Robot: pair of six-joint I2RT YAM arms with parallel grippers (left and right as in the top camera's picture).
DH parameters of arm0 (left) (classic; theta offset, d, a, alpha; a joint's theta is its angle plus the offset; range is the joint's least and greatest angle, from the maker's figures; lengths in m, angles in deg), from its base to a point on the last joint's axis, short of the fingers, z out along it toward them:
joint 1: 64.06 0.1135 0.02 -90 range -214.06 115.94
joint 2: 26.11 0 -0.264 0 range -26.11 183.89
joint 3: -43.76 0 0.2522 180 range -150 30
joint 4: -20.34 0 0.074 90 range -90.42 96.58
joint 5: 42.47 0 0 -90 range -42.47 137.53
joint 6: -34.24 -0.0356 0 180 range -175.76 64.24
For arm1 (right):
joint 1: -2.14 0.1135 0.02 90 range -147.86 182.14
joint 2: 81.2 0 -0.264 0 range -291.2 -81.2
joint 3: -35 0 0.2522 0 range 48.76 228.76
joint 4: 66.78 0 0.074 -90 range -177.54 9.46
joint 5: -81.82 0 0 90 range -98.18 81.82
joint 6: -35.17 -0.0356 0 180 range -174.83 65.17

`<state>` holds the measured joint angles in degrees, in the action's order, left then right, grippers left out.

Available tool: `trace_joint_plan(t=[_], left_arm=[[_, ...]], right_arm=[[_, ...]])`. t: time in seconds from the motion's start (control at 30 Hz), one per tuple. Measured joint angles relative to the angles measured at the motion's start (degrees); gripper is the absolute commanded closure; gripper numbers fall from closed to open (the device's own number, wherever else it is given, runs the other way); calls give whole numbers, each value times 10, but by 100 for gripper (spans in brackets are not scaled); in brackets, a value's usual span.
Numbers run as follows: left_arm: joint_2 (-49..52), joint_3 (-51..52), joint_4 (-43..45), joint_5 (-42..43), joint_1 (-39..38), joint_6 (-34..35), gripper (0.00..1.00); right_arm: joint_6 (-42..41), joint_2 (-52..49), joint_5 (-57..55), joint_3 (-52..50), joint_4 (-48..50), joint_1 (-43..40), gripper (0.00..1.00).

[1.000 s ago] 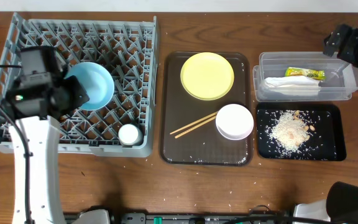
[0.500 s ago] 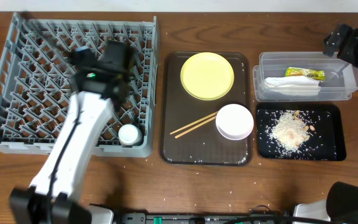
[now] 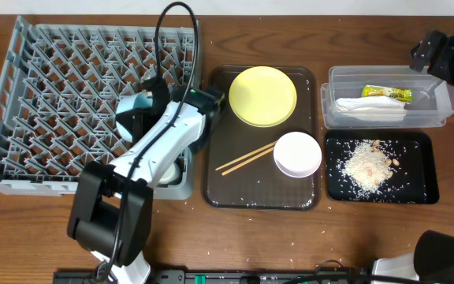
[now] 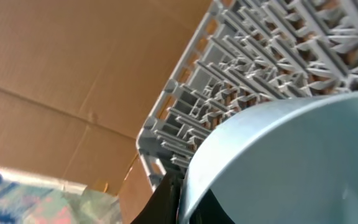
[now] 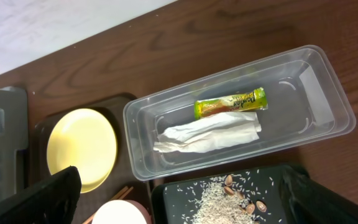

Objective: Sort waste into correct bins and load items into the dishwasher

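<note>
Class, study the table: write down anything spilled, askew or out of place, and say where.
Stray rice-like crumbs lie along the near edge of the brown serving tray and on the bare table in front of it, outside the black tray that holds the main pile. The chopsticks lie slanted on that tray.

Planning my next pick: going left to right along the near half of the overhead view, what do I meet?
Rack → chopsticks → white bowl → black tray.
</note>
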<state>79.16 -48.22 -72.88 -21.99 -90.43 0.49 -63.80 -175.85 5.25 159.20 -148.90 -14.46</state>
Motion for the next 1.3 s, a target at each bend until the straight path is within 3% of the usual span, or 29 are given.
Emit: trace_joint_plan(t=[0.17, 0.4, 0.73, 1.3], left_arm=[[0, 5, -12, -4, 0, 72, 92], [0, 9, 16, -2, 0, 100, 93], [11, 10, 120, -15, 0, 64, 92], [77, 10, 62, -127, -1, 35, 93]], right_arm=[[0, 0, 0, 0, 0, 0, 1], [0, 0, 0, 0, 0, 0, 1], [0, 0, 0, 0, 0, 0, 1], [0, 0, 0, 0, 0, 0, 1]])
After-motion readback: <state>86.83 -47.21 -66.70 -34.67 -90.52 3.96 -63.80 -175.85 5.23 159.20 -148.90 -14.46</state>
